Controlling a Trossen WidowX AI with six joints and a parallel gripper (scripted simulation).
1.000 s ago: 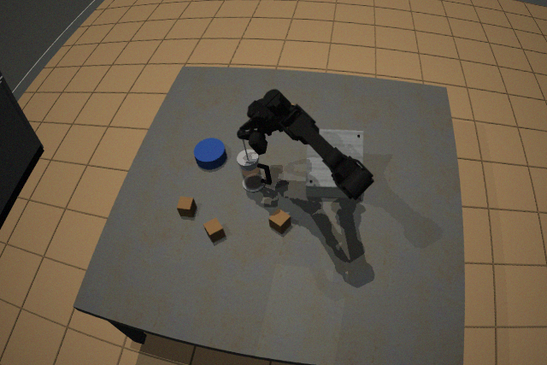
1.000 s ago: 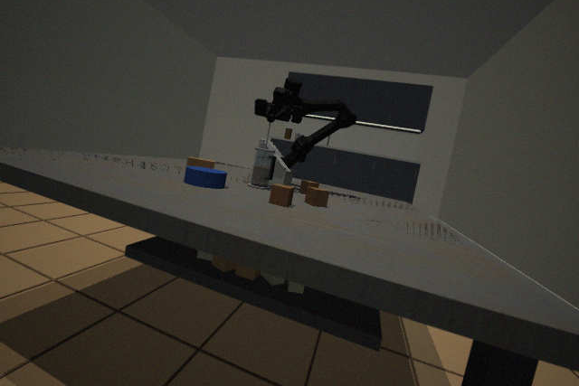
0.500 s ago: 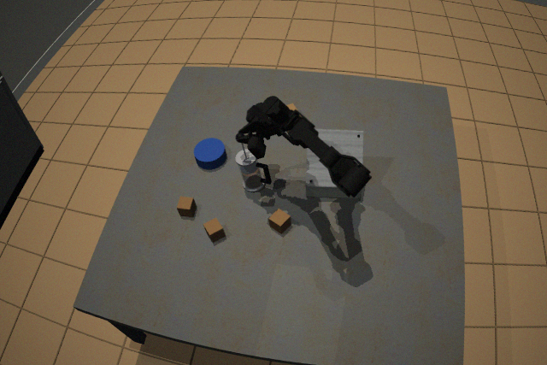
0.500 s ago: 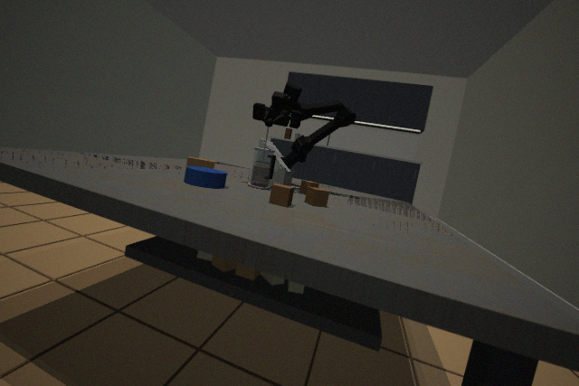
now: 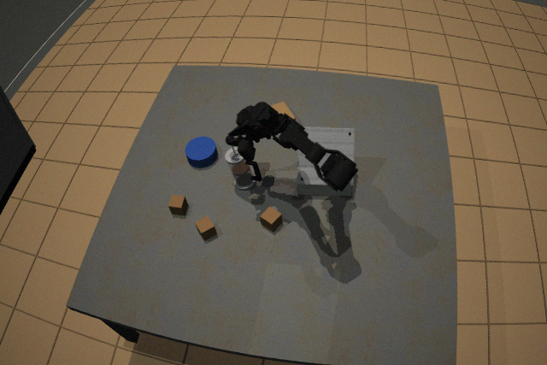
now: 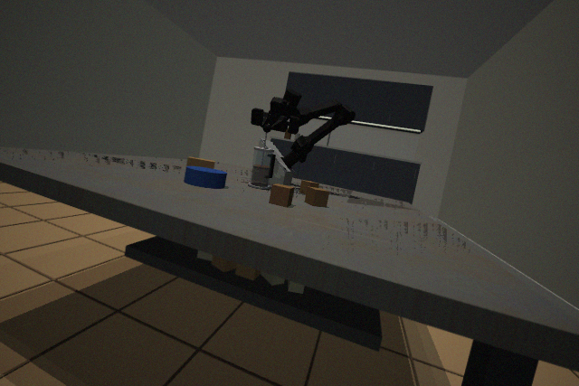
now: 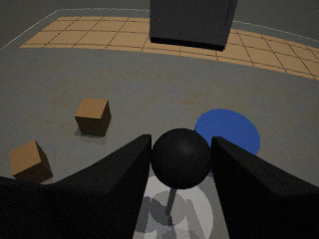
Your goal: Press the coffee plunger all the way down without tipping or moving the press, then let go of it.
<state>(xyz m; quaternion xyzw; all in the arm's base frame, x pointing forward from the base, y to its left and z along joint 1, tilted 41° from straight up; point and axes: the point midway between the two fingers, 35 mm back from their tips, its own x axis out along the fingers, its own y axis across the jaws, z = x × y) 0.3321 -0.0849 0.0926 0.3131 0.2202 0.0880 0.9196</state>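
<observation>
The coffee press (image 5: 242, 174) (image 6: 261, 164) is a glass cylinder with brown liquid that stands upright on the grey table (image 5: 176, 285), just right of the blue disc. Its round lid (image 5: 232, 156) (image 7: 193, 226) and thin rod (image 7: 171, 199) show below the black ball knob (image 7: 181, 159) of the plunger. My gripper (image 5: 240, 142) (image 6: 265, 131) (image 7: 181, 143) is directly above the press and shut on the knob, one finger on each side. The knob stands a little above the lid. In the overhead view the gripper hides the knob.
A blue disc (image 5: 201, 151) (image 6: 204, 176) (image 7: 229, 127) lies left of the press. Three wooden cubes (image 5: 178, 203) (image 5: 205, 226) (image 5: 270, 218) sit in front of it; two show in the wrist view (image 7: 94, 116) (image 7: 30, 161). The arm's white base plate (image 5: 335, 140) lies to the right.
</observation>
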